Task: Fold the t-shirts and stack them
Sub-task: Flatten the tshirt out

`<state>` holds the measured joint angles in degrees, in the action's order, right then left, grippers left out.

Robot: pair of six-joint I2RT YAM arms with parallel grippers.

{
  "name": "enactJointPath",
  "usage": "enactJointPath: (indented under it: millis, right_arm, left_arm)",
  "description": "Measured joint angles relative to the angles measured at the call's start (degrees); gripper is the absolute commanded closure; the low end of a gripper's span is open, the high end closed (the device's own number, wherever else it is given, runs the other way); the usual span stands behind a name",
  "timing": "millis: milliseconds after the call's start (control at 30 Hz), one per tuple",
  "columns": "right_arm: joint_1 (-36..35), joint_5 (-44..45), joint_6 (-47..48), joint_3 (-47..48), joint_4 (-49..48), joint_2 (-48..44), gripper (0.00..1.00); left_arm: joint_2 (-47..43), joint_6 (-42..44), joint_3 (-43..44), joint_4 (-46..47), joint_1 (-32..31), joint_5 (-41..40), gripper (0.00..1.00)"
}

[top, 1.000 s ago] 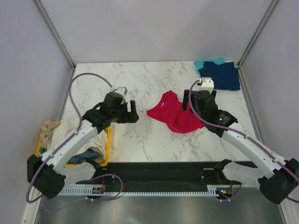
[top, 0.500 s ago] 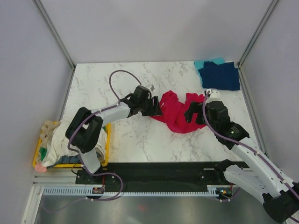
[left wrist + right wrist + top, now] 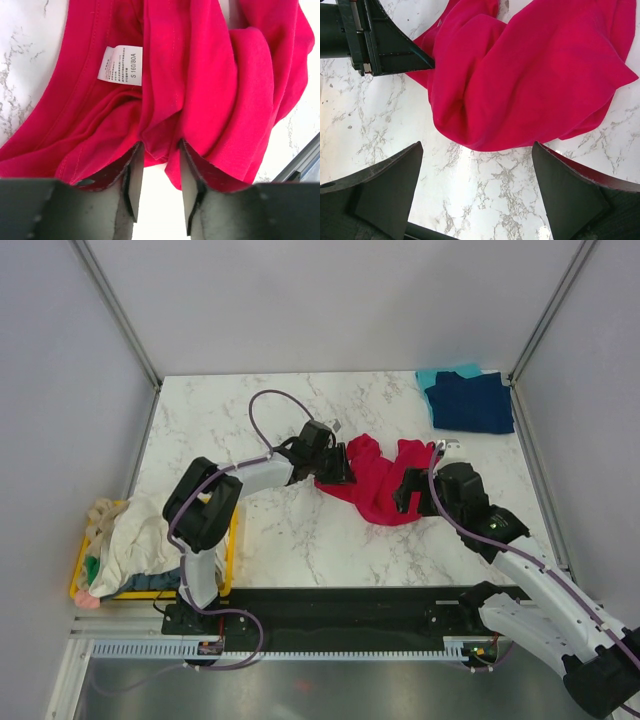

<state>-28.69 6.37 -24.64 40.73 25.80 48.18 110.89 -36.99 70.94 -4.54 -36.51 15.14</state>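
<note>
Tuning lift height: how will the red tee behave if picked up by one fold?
Likely floppy: the red tee lies crumpled in soft folds, so it should drape from whichever fold is pinched, like the one between the left end effector's fingers. Probably light: thin cloth. Pushed, it would likely bunch rather than slide whole.

White marble-pattern table [image 3: 260, 530]: crimson t-shirt [image 3: 380, 485] crumpled mid-table, right of centre. Navy t-shirt [image 3: 470, 402] lies on a teal t-shirt [image 3: 432, 377] in the far right corner. Yellow bin [image 3: 233, 550] straddles the near left edge
</note>
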Motion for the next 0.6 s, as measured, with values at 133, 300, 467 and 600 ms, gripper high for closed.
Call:
enactJointPath:
  millis: [133,300,467,600]
  right_arm:
    - [0.00,-0.11,-0.02,-0.22,0.11,0.00,0.02]
    - [0.00,-0.37,-0.02,-0.74,0.22,0.17,0.02]
    - [0.00,-0.57,-0.02,-0.74,0.37,0.72,0.02]
    - [0.00,-0.63,-0.02,-0.74,0.42,1.14,0.02]
  left_arm:
    - [0.13,-0.39,0.07,0.11,0.00,-0.07,0.70]
    - [-0.11,-0.22,0.00,0.33,0.00,-1.40,0.36]
    - [-2.62,0.22,-1.05,0.28,0.07,-4.04,0.32]
    - [-2.80,0.79,-1.05,0.35,0.11,-4.79,0.37]
